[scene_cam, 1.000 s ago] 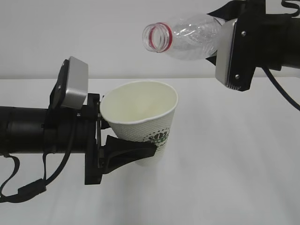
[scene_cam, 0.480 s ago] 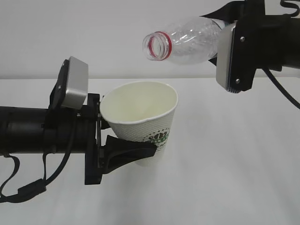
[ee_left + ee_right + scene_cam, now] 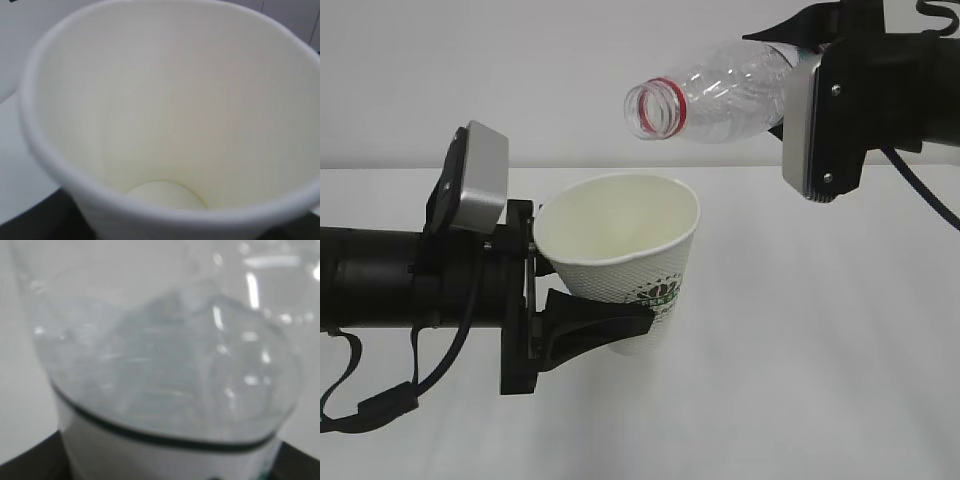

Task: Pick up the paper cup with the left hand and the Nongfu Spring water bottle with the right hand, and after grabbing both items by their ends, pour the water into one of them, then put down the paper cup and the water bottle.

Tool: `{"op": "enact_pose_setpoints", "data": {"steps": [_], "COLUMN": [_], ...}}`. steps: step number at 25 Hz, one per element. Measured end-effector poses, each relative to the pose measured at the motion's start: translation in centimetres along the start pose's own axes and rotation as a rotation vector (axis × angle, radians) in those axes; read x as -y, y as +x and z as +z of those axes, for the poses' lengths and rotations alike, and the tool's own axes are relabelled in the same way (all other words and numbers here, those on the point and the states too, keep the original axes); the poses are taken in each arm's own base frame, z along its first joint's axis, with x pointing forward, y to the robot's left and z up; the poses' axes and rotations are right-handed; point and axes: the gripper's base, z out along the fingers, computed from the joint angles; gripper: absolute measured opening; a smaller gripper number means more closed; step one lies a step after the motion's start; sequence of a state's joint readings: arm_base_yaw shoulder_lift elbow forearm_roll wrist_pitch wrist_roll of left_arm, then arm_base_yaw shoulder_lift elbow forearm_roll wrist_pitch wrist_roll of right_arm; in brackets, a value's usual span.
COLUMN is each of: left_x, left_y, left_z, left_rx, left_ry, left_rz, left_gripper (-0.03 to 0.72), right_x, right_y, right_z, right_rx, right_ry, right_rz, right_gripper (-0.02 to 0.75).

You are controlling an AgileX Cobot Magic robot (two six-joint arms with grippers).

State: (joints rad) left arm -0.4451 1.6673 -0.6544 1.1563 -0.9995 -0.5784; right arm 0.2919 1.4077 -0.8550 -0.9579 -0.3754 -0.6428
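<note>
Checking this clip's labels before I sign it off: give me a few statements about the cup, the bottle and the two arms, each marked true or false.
1. The paper cup is held clear of the table by the left gripper. True.
2. The bottle stands upright on the table. False: the right gripper holds it in the air, lying nearly level.
3. The bottle's mouth has no cap on it. True.
4. A stream of water is falling into the cup. False: no stream shows, and the left wrist view shows no visible water in the cup.
5. The bottle's mouth is lower than the cup's rim. False: it is above the rim.
</note>
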Motion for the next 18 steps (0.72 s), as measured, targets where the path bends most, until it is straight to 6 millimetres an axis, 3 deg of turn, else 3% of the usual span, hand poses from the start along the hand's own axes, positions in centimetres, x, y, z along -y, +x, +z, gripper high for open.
{"op": "enact_pose_setpoints", "data": {"steps": [18], "left_x": [0.18], "left_y": [0.08], "left_z": [0.00], "left_rx": [-0.009], "left_ry": [0.020], "left_rz": [0.014], "left_gripper": [0.505], "right_x": [0.01], "right_y": [-0.01], "right_z": [0.00], "right_rx": [0.001], "right_ry": [0.001], "right_rz": [-0.054], "right_gripper": [0.459]}}
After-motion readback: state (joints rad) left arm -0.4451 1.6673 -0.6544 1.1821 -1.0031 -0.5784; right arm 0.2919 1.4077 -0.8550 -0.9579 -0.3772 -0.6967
